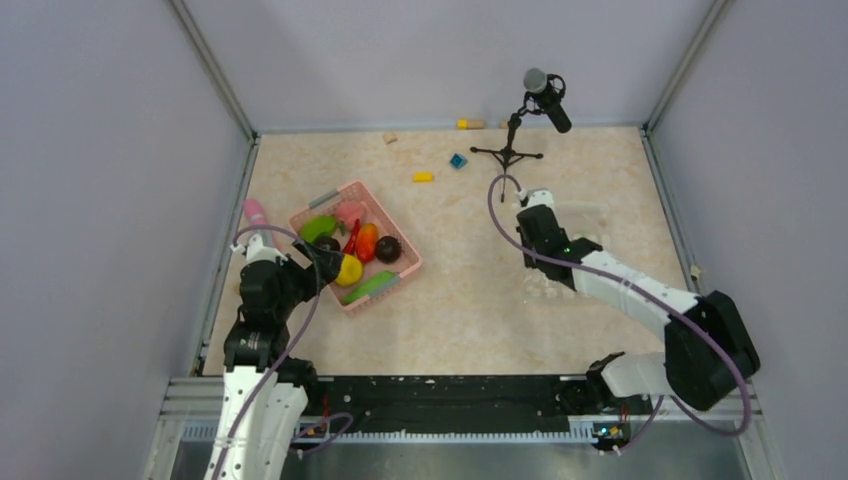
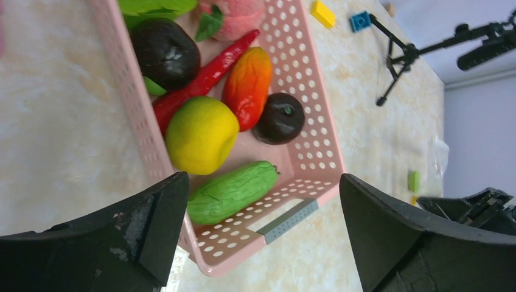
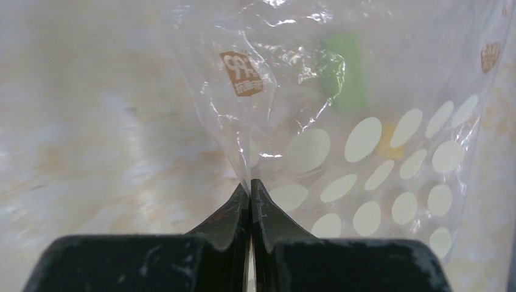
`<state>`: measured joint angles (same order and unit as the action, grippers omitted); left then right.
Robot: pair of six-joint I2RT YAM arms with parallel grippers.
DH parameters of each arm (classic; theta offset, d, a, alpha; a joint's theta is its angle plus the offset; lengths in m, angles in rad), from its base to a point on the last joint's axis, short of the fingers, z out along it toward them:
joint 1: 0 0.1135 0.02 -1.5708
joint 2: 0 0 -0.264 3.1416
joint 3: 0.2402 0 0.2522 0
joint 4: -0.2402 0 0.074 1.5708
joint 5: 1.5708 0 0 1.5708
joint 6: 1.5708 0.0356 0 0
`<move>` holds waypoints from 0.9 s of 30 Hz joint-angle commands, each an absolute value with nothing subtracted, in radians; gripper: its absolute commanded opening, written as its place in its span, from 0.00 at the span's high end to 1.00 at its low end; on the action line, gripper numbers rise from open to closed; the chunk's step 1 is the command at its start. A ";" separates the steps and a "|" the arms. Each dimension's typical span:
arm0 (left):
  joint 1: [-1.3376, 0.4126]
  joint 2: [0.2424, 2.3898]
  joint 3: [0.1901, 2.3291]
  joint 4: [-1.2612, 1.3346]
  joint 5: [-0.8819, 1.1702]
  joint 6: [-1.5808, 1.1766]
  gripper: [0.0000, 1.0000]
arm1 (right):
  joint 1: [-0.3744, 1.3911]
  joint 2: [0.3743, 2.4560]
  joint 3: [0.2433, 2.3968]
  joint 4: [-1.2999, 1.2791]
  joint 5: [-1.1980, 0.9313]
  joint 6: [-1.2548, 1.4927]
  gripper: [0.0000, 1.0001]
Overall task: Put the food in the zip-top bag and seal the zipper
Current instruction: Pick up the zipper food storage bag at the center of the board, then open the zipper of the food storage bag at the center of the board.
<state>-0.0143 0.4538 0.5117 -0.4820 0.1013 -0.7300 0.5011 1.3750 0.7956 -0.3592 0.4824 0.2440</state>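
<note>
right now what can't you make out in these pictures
- zipper: in no view; right wrist shows only the zip-top bag fold pinched by the right gripper.
- green piece: right wrist, blurred behind plastic.
- green pepper: left wrist, cut by top edge.

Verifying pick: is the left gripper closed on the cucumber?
No, the left gripper stands wide open; the cucumber lies in the pink basket.

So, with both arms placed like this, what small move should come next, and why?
Probably lower the left pincer, jaws open, onto the long green toy cucumber framed between them at one end of the pink plastic basket. The right pincer is already shut on the edge of the clear dotted plastic bag.
</note>
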 commanded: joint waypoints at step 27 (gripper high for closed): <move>-0.440 0.998 0.537 0.111 0.420 -0.875 0.03 | 0.767 0.700 0.235 0.392 -0.669 -0.148 1.00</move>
